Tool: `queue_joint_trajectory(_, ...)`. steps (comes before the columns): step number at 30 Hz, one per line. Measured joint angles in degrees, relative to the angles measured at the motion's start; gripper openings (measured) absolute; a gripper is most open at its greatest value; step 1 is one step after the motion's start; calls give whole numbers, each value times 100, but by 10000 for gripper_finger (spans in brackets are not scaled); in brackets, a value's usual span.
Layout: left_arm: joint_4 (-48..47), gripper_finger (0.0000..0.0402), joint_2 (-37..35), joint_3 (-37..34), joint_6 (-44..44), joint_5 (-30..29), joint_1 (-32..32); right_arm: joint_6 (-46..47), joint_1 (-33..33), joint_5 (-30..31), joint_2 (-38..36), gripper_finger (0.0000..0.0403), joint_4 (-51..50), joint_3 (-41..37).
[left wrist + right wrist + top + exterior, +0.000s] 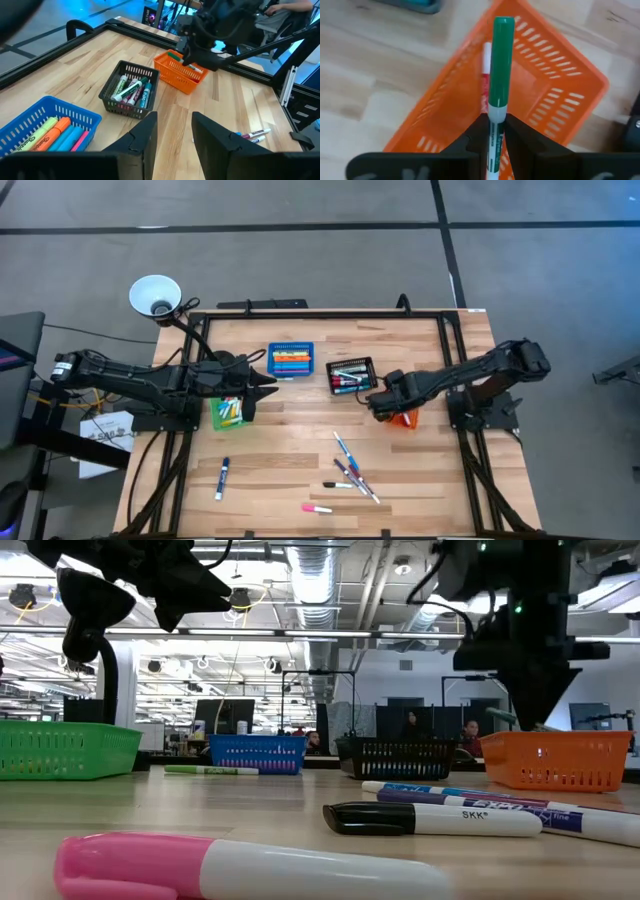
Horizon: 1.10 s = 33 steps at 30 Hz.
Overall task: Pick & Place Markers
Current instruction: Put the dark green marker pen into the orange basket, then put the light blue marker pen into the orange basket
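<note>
Green-capped marker (500, 75) was pinched between the closed fingers of the right gripper (494, 131), above the orange bin (555, 75). The left gripper (174, 131) hung open, empty, near the green bin (227, 413).

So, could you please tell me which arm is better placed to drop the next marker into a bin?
The right arm. Its gripper is shut on a green-capped marker directly above the orange plastic mesh bin. The left gripper is open and empty, hovering by the green bin.
</note>
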Motion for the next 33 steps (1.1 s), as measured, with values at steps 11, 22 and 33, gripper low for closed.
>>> queue_joint_trajectory(11,-1,118,0,0,-2,0,0,-363,-367,-524,0,57,6,-34)
queue_joint_trajectory(22,-2,118,-2,0,-2,0,0,-1391,-615,-857,-7,58,554,-27)
queue_joint_trajectory(33,-2,118,0,0,-2,1,0,-2342,174,-828,-3,58,2679,596)
